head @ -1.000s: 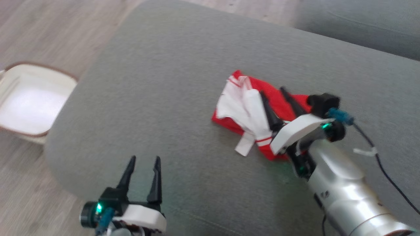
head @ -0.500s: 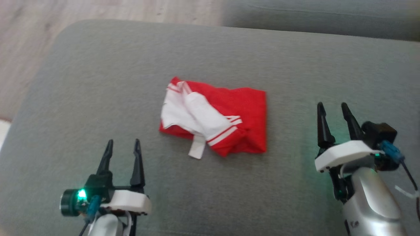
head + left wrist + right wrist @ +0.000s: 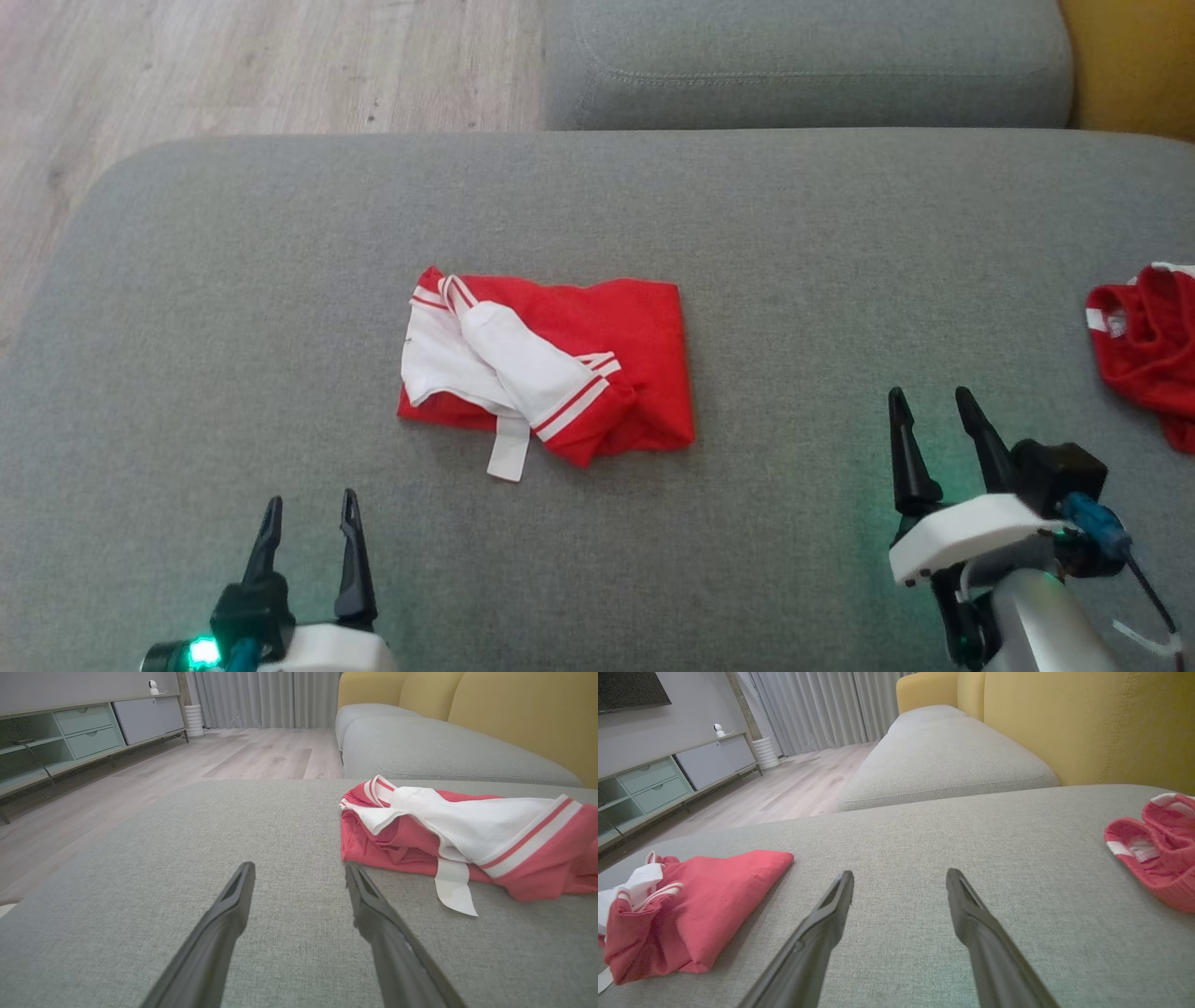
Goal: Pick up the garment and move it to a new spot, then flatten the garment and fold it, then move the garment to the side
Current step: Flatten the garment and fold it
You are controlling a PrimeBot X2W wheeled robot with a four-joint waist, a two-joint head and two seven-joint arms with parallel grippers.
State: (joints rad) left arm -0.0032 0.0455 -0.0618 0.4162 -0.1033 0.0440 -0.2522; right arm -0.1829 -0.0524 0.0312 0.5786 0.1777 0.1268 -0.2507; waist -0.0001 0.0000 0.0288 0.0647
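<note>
Garment lies bunched, roughly folded, mid-cushion on the grey sofa seat, between the grippers and touching neither. Looks light and limp, so I'd pinch the red right-hand edge. Left gripper and right gripper are spread wide, both empty. Seat weave looks soft and grippy. Second red piece at far right, wood floor at far left.

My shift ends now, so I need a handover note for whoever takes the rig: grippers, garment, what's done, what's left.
Left gripper: open, empty, over the grey cushion, near side of the garment.
Right gripper: open, empty, to the garment's right.
Red-and-white garment: mid-cushion, folded, with a white strip poking out of its near edge.
Done: fold, roughly.
Left: probably moving it aside. A second red garment lies crumpled at the cushion's right edge.
</note>
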